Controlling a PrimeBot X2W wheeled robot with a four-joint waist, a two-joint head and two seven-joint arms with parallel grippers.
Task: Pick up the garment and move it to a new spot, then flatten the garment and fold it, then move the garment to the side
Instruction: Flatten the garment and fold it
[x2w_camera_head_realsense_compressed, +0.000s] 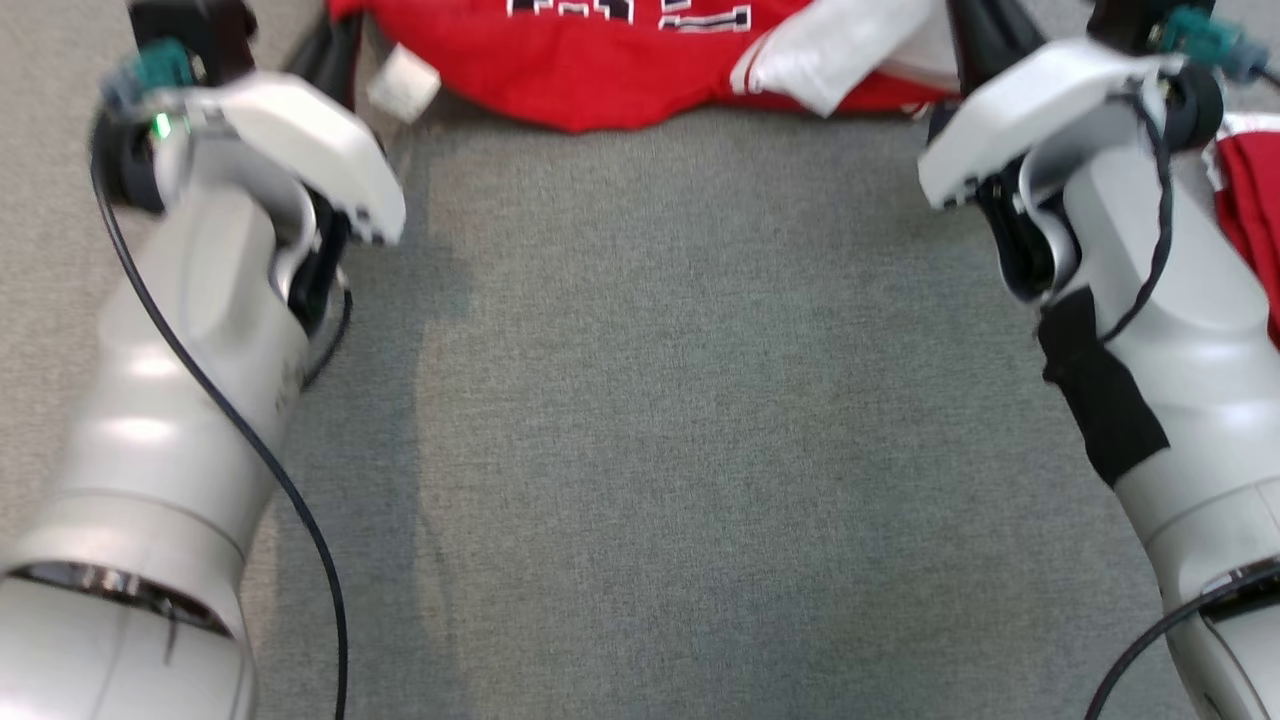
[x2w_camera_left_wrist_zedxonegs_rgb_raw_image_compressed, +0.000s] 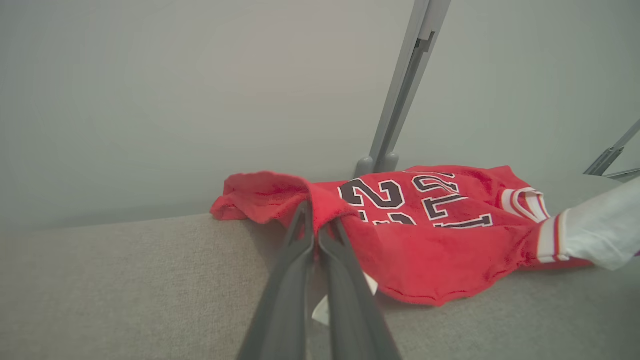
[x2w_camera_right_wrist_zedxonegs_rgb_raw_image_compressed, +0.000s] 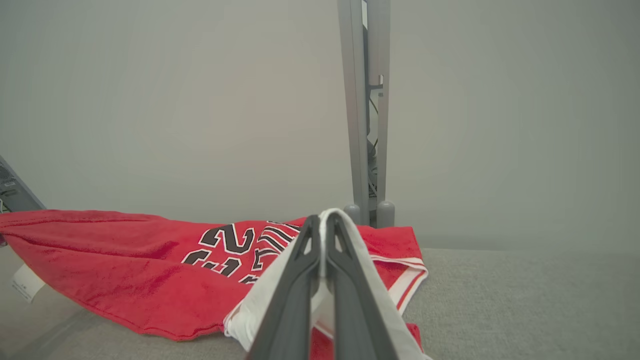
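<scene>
The garment (x2w_camera_head_realsense_compressed: 620, 70) is a red jersey with black and white numbers and white trim, held up by both grippers near the far edge of the grey cloth surface. In the left wrist view my left gripper (x2w_camera_left_wrist_zedxonegs_rgb_raw_image_compressed: 316, 227) is shut on a red fold of the garment (x2w_camera_left_wrist_zedxonegs_rgb_raw_image_compressed: 430, 250). In the right wrist view my right gripper (x2w_camera_right_wrist_zedxonegs_rgb_raw_image_compressed: 323, 232) is shut on a white part of the garment (x2w_camera_right_wrist_zedxonegs_rgb_raw_image_compressed: 125, 270), which drapes over its fingers. The head view has both pale forearms at the sides, with the fingertips hidden near the top edge.
A grey cloth surface (x2w_camera_head_realsense_compressed: 680, 400) stretches toward me between the arms. A grey metal post (x2w_camera_left_wrist_zedxonegs_rgb_raw_image_compressed: 400, 95) stands behind the jersey against a plain wall. A white label (x2w_camera_head_realsense_compressed: 403, 84) hangs from the jersey's left edge.
</scene>
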